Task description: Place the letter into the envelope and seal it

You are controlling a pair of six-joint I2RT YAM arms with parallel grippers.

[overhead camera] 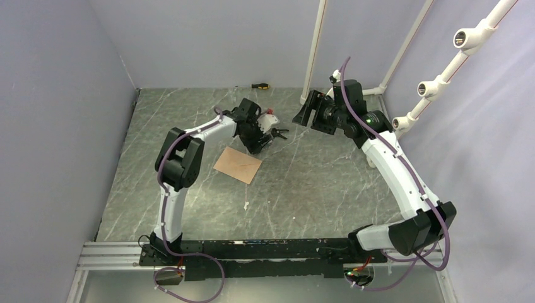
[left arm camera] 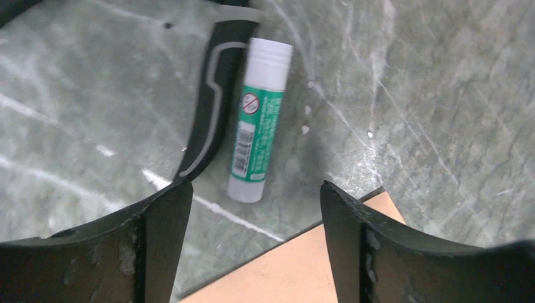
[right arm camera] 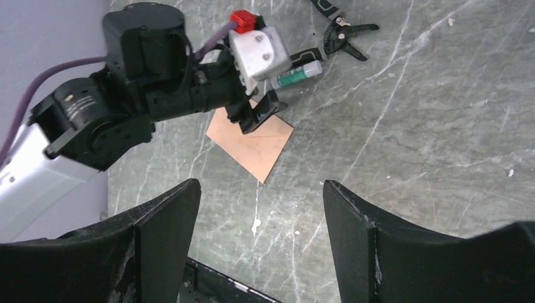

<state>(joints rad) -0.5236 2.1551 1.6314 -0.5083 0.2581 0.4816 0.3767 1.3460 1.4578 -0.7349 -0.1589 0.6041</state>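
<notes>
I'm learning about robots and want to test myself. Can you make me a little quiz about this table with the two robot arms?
1. True or false: the glue stick lies on top of the envelope.
2. Which tool lies at the far edge of the table? A) screwdriver B) hammer C) spoon
3. Fill in: the left gripper and the right gripper both hold nothing and are ____.
Key: 1 false, it lies on the table beside a black tool handle. 2 A. 3 open.
</notes>
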